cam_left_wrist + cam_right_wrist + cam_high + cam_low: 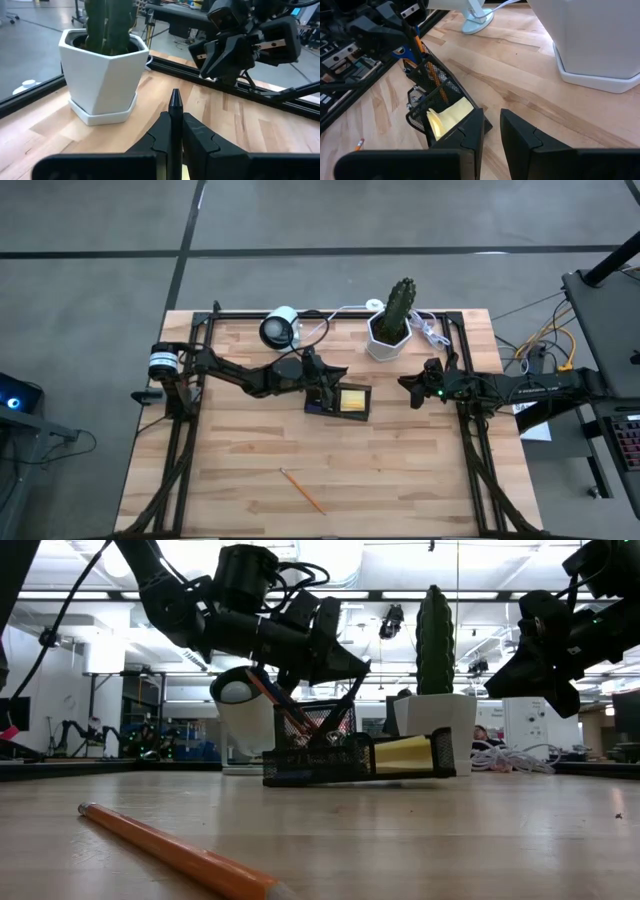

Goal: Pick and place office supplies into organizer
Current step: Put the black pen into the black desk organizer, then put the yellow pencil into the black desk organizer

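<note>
The black mesh organizer [338, 400] stands mid-table and holds a yellow sticky-note pad [447, 112], orange pencils [433, 76] and blue-handled scissors [410, 50]. My left gripper [322, 383] hovers over the organizer's left end, shut on a black pen [175, 102]. In the low view the left gripper [345, 662] is just above the organizer's [320, 755] pen cup. My right gripper [414, 390] hangs open to the organizer's right and holds nothing. One orange pencil [301, 490] lies flat on the near part of the table. My left gripper pinches the black pen between its two fingers [197, 134]. The pen's pointed end [175, 96] sticks out past the fingertips. The gripper comes from the table's left, slanting down over the organizer. In the low view a thin dark shaft [346, 707] runs from it down into the pen cup.
A white hexagonal pot with a cactus [391, 328] stands beyond the organizer, toward the far edge. A white round device [280, 328] with white cables sits far left of it. A black frame rail [330, 313] borders the far edge. Bare wood [400, 480] lies toward the near edge.
</note>
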You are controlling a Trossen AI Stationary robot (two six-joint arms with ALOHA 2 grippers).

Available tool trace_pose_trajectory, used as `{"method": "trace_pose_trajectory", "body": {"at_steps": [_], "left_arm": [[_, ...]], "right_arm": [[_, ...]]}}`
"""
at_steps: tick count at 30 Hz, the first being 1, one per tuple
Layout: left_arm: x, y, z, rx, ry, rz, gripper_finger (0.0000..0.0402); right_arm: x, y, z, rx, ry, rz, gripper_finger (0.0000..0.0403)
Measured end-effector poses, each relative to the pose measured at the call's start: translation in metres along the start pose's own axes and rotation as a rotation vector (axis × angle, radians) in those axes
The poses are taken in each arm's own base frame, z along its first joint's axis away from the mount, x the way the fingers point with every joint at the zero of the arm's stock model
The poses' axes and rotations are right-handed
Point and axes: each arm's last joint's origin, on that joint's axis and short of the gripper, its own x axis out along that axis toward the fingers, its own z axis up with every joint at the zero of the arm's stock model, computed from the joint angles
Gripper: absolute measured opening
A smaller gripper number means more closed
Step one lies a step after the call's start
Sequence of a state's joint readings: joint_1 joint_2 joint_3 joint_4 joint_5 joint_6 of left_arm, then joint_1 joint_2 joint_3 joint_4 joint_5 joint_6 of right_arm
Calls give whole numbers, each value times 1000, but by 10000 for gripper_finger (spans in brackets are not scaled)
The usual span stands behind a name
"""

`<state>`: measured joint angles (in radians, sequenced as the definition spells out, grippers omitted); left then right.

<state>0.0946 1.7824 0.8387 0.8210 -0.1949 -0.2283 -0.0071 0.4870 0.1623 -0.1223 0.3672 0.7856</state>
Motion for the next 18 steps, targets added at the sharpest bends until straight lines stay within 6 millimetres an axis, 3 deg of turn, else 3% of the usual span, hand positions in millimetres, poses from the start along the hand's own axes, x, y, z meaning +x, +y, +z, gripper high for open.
{"method": "trace_pose_trajectory", "body": {"at_steps": [8, 18], "left_arm": [[0, 0, 1, -3, -6, -7, 24], [0, -2, 2, 3, -3, -36, 120]], "right_arm": [[0, 0, 0, 0, -1, -1, 54], [0, 0, 0, 0, -1, 0, 54]]}}
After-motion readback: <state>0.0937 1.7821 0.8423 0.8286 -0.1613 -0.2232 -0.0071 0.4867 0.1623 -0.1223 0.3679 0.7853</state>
